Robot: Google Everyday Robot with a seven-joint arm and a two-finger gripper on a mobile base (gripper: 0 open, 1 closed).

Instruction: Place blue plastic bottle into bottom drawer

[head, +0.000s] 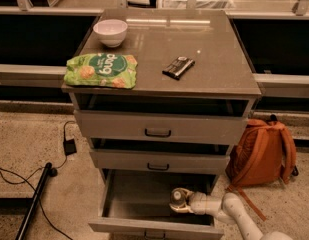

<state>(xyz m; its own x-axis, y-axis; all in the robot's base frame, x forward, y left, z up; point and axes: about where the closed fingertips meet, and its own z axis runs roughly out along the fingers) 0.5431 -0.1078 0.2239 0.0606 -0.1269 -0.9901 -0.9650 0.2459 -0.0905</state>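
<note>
Low at the front, bottom drawer (125, 205) stands pulled out. Gripper (180, 204) sits inside it, right of centre; the forearm comes in nearly level from the right over the drawer's side wall. Blue plastic bottle (176, 196) seems to be between the opening jaws, roughly upright, cap up, though the view is poor there. Judgement: bottle already over the drawer floor, so finish the release. Beyond, on the cabinet top: green bag (100, 70), dark bar (178, 67), bowl (110, 31).

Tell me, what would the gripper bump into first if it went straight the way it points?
The gripper is inside the open bottom drawer, pointing toward the picture's left. It would probably meet the drawer's left wall first, though depth is unclear.
</note>
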